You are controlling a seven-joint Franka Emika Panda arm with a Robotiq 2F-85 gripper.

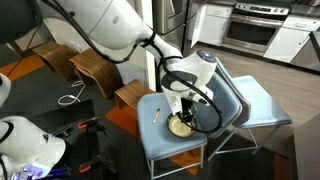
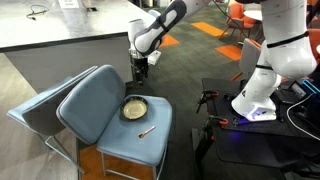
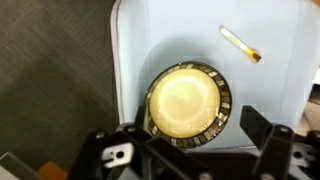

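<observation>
Gripper [image 2: 140, 70], jaws wide apart, above yellow dish [image 3: 185, 103] on blue chair seat [image 3: 280, 100]

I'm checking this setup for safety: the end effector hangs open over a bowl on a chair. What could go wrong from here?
The bowl lies close to the edge of the seat, so a nudge from the open end effector might push it off. The seat looks padded; pressing down could tip the bowl. The pen lies loose and might roll if the seat is jolted.

Bowl [image 3: 185, 103] sits on chair seat [image 3: 180, 30], pen [image 3: 240, 44] nearby.
</observation>
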